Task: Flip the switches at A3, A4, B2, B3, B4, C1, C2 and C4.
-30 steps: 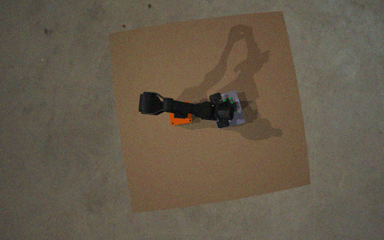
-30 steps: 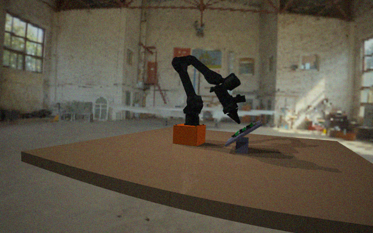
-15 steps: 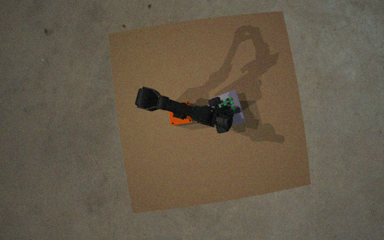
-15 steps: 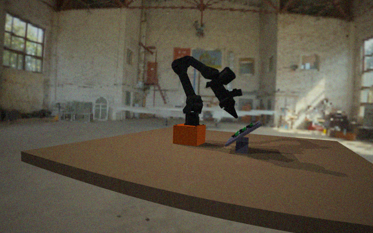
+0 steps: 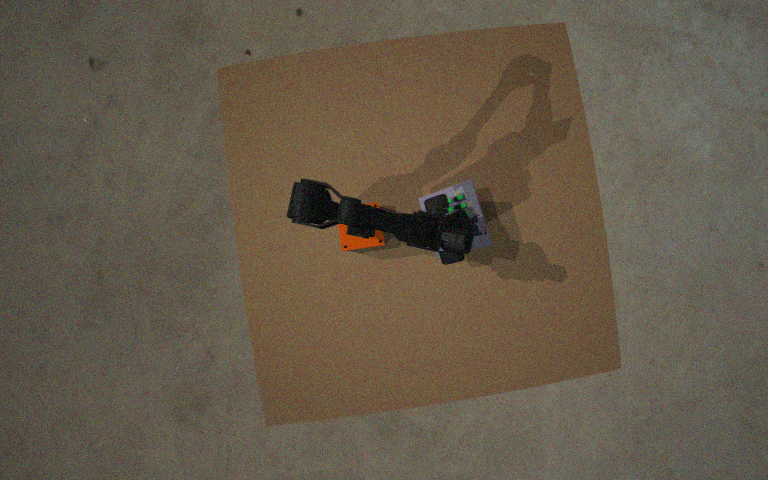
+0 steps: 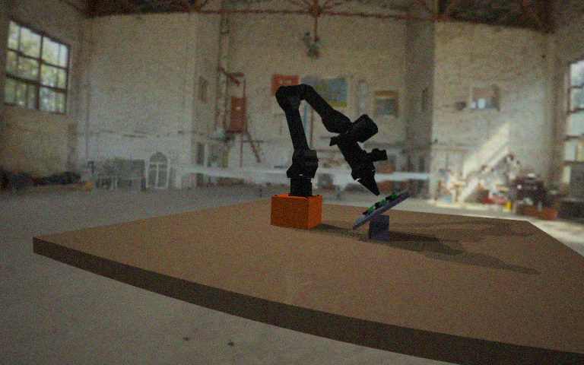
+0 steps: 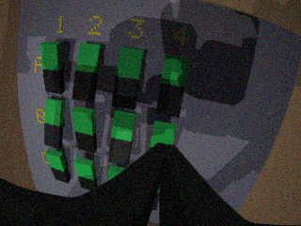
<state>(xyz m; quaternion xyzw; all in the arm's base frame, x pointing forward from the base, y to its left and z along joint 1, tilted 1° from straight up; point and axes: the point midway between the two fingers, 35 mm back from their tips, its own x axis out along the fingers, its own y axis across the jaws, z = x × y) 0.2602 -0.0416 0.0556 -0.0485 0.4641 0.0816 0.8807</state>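
Observation:
The tilted grey panel [image 5: 482, 240] [image 6: 358, 223] [image 7: 212, 153] carries green-and-black rocker switches. In the wrist view A1 [image 7: 52, 56], A2 [image 7: 87, 58], A3 [image 7: 130, 63], A4 [image 7: 174, 72], B1 [image 7: 54, 113], B2 [image 7: 84, 121], B3 [image 7: 123, 124], C1 [image 7: 56, 161] and C2 [image 7: 85, 168] show. B4 [image 7: 164, 131] shows its green part; C3 [image 7: 116, 172] is partly covered, and C4 is mostly hidden behind the fingers. Which ends are raised is hard to tell. My gripper [image 6: 378, 194] [image 7: 165, 153] is shut and empty, its tips a little above the panel, over B4's lower part in the wrist view.
The panel stands on a grey support block [image 6: 379, 228] on the brown table top [image 5: 362, 339] [image 6: 215, 266]. The orange base box [image 5: 362, 242] [image 6: 296, 211] is under my arm, on the panel's near side. Dark arm shadows fall across the panel and table.

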